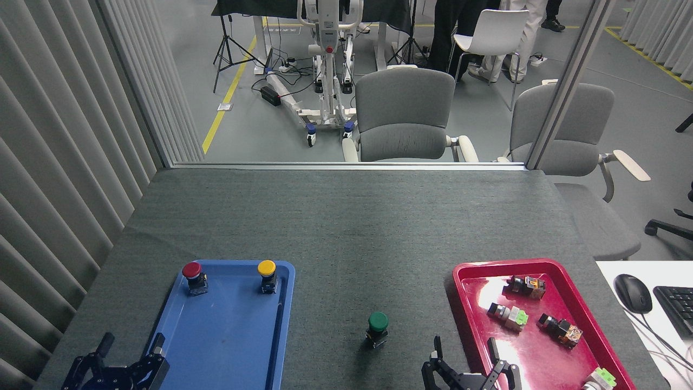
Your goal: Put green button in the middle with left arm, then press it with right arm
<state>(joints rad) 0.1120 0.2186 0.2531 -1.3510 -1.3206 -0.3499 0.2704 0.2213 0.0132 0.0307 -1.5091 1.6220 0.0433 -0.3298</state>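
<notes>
Nearby, blue tray (pixel 227 336) flanks green button (pixel 377 327).

Left gripper (pixel 130 346) low at bottom-left, fingers spread apart, empty. Right gripper (pixel 465 349) low at bottom-right, fingers likewise apart, empty.

Both our claws are cut off by the bottom edge. Of the left claw (pixel 130 346) we see only two spread fingers and part of the knuckles; of the right claw (pixel 465 349) only two parted fingers and part of its body. Right of the right claw, a pale-green-tipped switch part (pixel 600 378) in the red tray (pixel 460 292) is clipped by the same edge. Further right, the keyboard (pixel 677 309) runs off the frame. The lettering on our claws is not visible.
</notes>
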